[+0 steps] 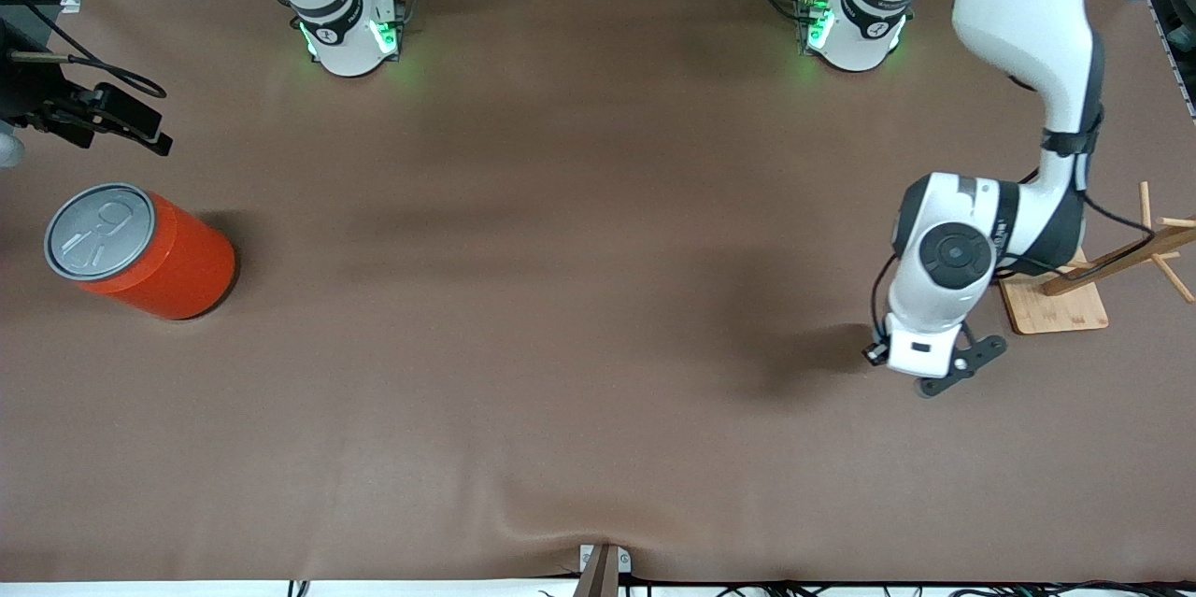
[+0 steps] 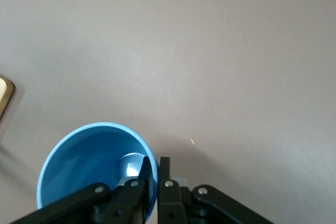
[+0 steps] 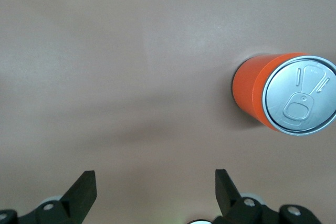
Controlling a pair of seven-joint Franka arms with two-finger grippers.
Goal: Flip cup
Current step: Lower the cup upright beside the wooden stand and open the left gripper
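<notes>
The light-blue cup shows only in the left wrist view, with its mouth up toward the camera and its darker blue inside visible. My left gripper is shut on the cup's rim, one finger inside and one outside. In the front view the left hand points down over the table at the left arm's end and hides the cup. I cannot tell whether the cup rests on the table. My right gripper is open and empty, waiting above the table at the right arm's end.
A large orange can with a grey pull-tab lid stands at the right arm's end; it also shows in the right wrist view. A wooden stand with a slanted rod stands beside the left hand. Brown cloth covers the table.
</notes>
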